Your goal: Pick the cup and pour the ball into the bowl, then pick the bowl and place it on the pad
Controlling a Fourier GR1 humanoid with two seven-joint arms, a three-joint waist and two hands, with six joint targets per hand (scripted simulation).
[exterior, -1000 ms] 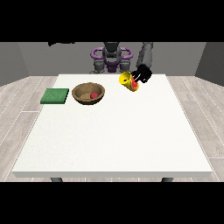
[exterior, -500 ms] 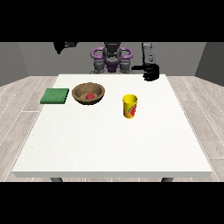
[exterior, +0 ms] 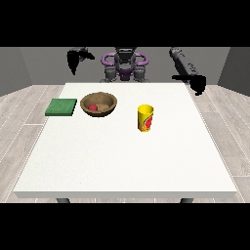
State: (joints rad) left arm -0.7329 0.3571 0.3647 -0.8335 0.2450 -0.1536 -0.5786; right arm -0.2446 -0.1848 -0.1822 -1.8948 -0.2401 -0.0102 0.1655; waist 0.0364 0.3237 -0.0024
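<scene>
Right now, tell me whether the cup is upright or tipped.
Upright. The yellow cup stands on its base on the table, open rim facing up, apart from the bowl and with neither hand touching it.

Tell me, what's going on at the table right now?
Both hands raised, holding nothing. Ball in bowl; cup upright beside it. Bowl not on pad. Nothing between.
</scene>
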